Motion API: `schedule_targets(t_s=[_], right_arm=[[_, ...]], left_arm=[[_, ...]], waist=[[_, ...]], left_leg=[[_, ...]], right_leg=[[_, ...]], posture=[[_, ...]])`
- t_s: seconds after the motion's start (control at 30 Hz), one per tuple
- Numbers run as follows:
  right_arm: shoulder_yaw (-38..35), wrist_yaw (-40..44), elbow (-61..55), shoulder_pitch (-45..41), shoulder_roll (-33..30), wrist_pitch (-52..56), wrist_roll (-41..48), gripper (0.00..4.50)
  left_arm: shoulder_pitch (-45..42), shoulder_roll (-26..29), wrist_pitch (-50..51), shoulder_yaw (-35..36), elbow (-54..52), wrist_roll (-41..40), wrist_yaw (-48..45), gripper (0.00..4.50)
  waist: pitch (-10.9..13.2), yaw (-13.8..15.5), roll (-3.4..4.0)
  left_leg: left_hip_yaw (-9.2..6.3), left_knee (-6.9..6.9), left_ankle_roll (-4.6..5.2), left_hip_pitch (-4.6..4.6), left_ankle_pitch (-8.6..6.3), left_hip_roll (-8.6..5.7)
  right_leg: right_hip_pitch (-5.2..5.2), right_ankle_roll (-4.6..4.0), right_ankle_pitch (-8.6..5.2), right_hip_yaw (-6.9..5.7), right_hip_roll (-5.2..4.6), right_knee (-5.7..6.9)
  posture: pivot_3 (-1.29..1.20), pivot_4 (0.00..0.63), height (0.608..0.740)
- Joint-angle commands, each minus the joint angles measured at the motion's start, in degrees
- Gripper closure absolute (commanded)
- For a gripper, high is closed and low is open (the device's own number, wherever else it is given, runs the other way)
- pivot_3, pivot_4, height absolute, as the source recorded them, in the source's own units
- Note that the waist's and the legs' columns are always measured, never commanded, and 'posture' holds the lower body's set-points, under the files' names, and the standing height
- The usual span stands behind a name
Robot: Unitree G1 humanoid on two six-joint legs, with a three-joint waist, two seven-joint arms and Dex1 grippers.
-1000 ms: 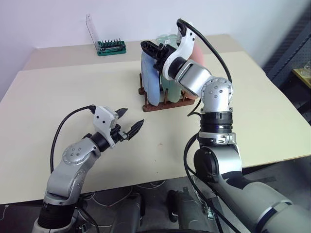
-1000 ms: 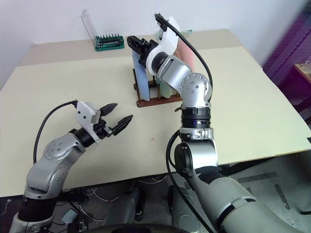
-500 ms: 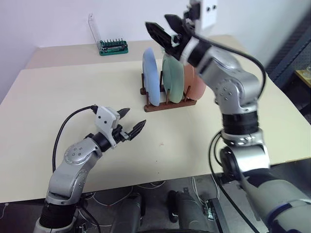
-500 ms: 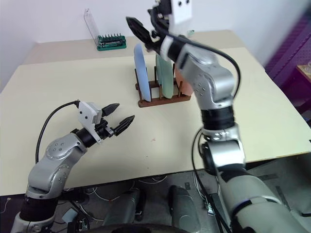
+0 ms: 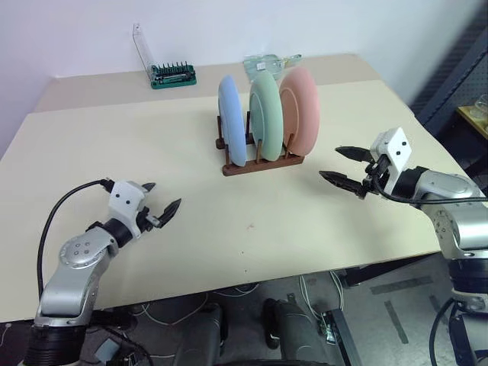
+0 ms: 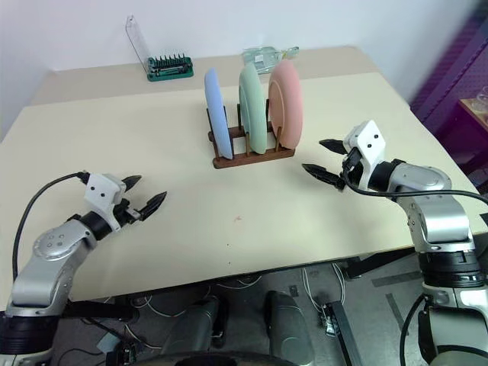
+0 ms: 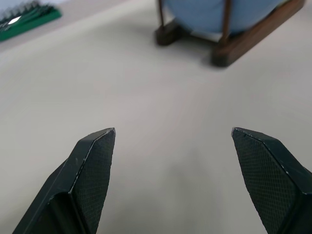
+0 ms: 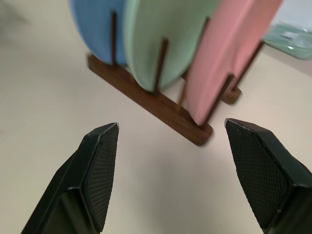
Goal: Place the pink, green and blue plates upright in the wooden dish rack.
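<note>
Standing upright in the wooden dish rack (image 5: 259,164) near the table's (image 5: 191,229) far middle are the blue plate (image 5: 231,118), green plate (image 5: 266,114) and pink plate (image 5: 300,110) — side by side between its pegs. Both grippers hover apart from it with jaws spread and empty — the left gripper (image 5: 158,203) over the left part of the table, the right gripper (image 5: 341,165) just right of the rack.

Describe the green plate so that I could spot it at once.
Find the small dark wooden dish rack toward the back of the beige table. Three plates stand upright in it; the green plate is the middle one, between the blue plate and the pink plate.
</note>
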Motion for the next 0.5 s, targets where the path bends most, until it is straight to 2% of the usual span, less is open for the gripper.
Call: schedule_targets(t_s=[0.03, 0.5], right_arm=[[0.2, 0.6, 3.3, -2.0, 0.9, -4.0, -1.9, 0.97], [3.3, 4.9, 15.4, -7.8, 2.3, -10.1, -6.5, 0.97]], left_arm=[[0.6, -0.2, -1.8, 1.3, -1.8, 0.7, 0.6, 0.57], [3.0, -4.0, -2.3, 0.6, -3.7, 3.2, 4.9, 0.57]], waist=[[0.0, 0.1, 0.01], [0.0, 1.4, 0.01]], left_leg=[[0.03, -0.02, 0.0, -0.03, 0.0, 0.01], [0.28, -0.01, 0.02, -0.11, -0.14, 0.02]], right_leg=[[0.0, -0.03, 0.04, -0.02, -0.01, -0.06], [0.03, -0.1, 0.35, 0.03, -0.03, -0.35]], posture=[[0.0, 0.15, 0.74], [0.0, 0.15, 0.74]])
